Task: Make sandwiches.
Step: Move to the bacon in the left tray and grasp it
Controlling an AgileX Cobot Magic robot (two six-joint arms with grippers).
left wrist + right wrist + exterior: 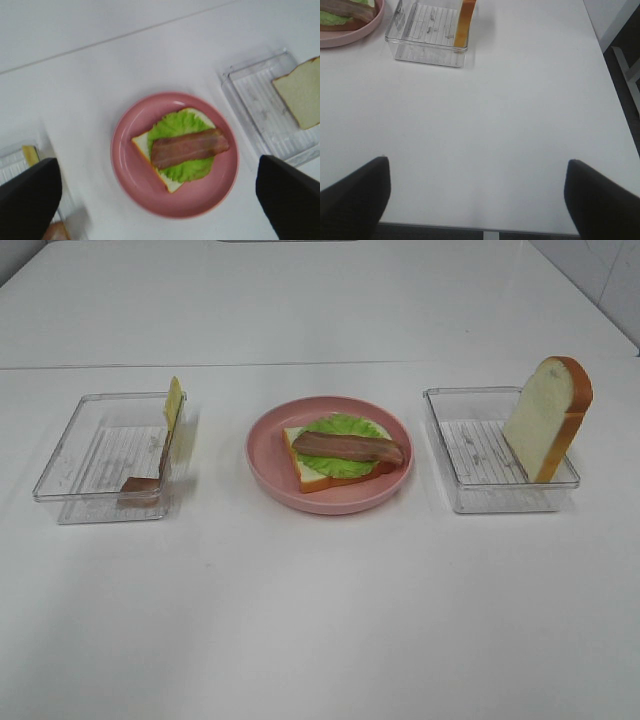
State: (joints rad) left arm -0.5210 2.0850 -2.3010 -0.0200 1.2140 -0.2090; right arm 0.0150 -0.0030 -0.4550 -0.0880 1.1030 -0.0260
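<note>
A partly built sandwich lies on a pink plate (262,462): a white bread slice (310,476), a ruffled green lettuce leaf (345,427) and a bacon strip (346,448) on top. The left wrist view shows the same stack from above, bacon (190,148) on lettuce (175,125). A yellow cheese square (173,402) leans upright in the left tray (70,460), with another bacon strip (140,486) beside it. A second bread slice (545,416) stands in the right tray (470,496). My left gripper (159,192) is open above the plate. My right gripper (477,195) is open over bare table. Neither shows in the exterior view.
The white table (320,620) runs wide in front of the trays. In the right wrist view the right tray (425,50) and plate rim (350,39) lie far off, and the table's edges (600,55) are near.
</note>
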